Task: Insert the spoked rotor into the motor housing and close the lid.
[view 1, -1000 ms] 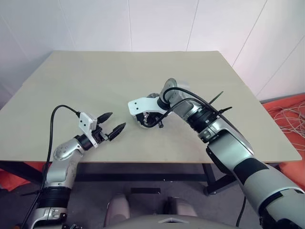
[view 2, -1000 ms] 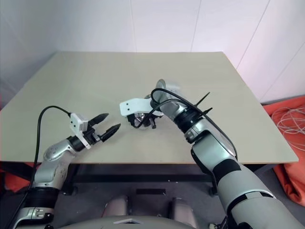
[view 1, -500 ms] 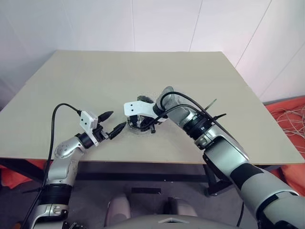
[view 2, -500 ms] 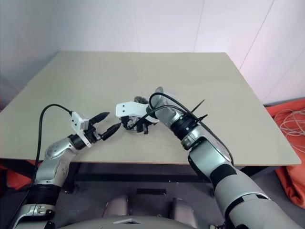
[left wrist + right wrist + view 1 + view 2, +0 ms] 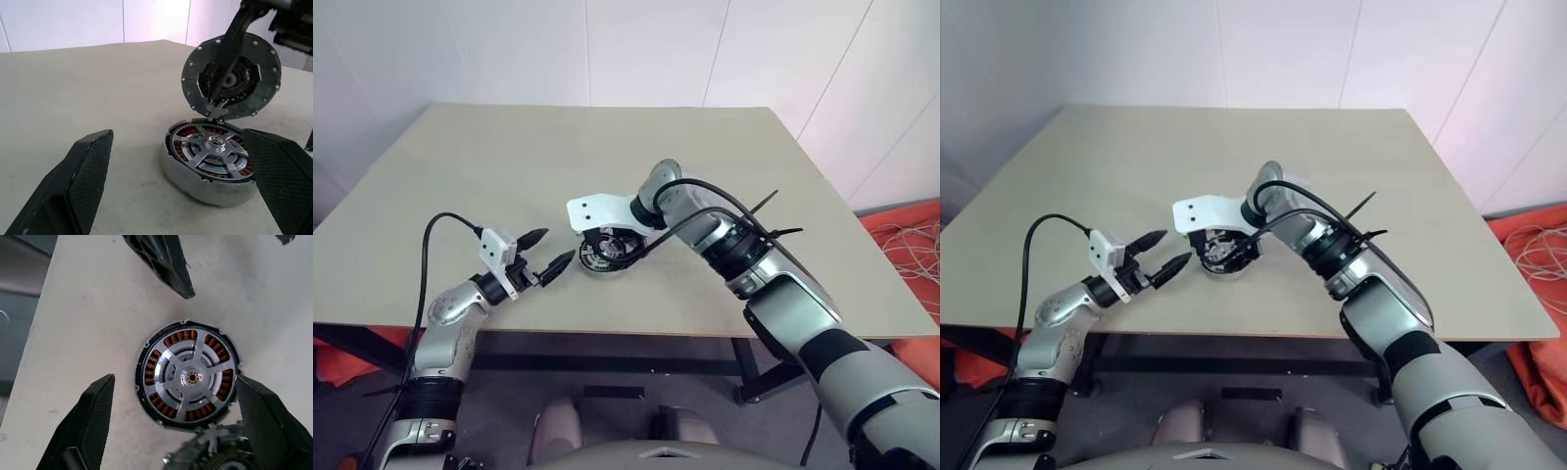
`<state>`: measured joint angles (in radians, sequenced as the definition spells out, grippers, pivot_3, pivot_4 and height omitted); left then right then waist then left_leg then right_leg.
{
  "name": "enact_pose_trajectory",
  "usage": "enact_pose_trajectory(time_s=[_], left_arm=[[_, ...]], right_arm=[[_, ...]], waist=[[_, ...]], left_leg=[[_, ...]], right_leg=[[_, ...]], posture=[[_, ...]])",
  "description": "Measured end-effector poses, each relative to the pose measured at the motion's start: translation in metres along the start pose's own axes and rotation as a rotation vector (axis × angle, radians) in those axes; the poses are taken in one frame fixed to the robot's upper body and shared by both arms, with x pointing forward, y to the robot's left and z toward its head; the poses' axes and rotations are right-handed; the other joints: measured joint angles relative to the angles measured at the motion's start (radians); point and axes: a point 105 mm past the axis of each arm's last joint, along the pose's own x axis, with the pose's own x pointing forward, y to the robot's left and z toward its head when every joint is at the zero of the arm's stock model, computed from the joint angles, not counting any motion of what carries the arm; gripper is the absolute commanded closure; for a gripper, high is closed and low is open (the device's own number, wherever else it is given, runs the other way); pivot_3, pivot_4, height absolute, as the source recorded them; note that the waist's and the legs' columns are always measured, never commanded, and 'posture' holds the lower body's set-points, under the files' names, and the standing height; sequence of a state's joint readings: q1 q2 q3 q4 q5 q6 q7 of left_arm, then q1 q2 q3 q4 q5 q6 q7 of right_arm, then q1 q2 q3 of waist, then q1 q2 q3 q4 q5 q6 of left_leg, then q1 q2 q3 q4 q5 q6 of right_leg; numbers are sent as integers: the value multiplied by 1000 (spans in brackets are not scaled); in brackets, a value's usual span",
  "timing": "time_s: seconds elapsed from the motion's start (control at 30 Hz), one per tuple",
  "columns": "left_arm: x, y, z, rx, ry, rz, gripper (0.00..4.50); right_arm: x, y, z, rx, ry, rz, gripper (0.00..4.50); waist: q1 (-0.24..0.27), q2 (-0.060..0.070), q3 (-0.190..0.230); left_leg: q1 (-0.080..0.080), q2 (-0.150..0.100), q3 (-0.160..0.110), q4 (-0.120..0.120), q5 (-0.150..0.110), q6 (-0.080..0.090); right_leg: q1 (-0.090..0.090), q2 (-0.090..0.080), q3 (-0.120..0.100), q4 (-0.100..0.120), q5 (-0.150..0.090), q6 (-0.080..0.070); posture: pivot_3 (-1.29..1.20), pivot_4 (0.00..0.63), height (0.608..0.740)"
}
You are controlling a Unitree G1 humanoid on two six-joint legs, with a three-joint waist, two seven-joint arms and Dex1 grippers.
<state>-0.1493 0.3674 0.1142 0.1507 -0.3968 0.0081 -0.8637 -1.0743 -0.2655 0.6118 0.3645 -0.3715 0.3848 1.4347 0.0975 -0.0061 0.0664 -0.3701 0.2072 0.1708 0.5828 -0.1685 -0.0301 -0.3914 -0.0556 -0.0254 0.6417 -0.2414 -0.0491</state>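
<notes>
From my station I see the spoked rotor (image 5: 191, 378) already seated in the motor housing (image 5: 208, 183), silver spokes over the copper windings. The housing rests on the table (image 5: 509, 166) a little toward the near side of centre. The lid (image 5: 230, 78) stands tipped up on edge at the housing's rim, hinged open, ribbed inner face turned toward the rotor.

The right gripper (image 5: 173, 426) hangs directly above the housing, pointing steeply down, its two black fingers (image 5: 88, 426) spread wide on either side and holding nothing. The left gripper (image 5: 546, 257) sits just beside the housing at its 9 o'clock in the head view, level, fingers parted and empty, one tip close to the rim without clearly touching.

Room: the table is bare from the housing toward 12 o'clock up to the far edge and out to both side edges; the near edge at 6 o'clock lies closer.

Against a second ago, the right gripper was closed low over the housing; its fingers have since sprung apart and the hand has lifted slightly. The left gripper has not moved.
</notes>
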Motion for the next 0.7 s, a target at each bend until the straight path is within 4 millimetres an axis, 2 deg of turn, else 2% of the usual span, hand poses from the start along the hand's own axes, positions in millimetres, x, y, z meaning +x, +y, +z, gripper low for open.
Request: enact_pose_trajectory(time_s=[0.1,0.3,0.5,0.7], left_arm=[[0,0,0,1,1,0,0],[1,0,1,4,1,-3,0],[2,1,0,0,4,-2,0],[2,1,-1,0,4,-3,0]], right_arm=[[-4,3,-7,-91,38,1,47],[5,12,-22,-192,94,19,47],[15,17,-29,-272,124,20,47],[16,15,-35,-330,150,1,47]], waist=[[1,0,0],[-1,0,0],[-1,0,0],[-2,-1,0]], left_leg=[[2,0,0,0,0,0],[2,0,0,0,0,0],[2,0,0,0,0,0],[4,0,0,0,0,0]], right_leg=[[2,0,0,0,0,0],[2,0,0,0,0,0],[2,0,0,0,0,0],[4,0,0,0,0,0]], posture=[[0,0,740],[0,0,740],[0,0,740],[0,0,740]])
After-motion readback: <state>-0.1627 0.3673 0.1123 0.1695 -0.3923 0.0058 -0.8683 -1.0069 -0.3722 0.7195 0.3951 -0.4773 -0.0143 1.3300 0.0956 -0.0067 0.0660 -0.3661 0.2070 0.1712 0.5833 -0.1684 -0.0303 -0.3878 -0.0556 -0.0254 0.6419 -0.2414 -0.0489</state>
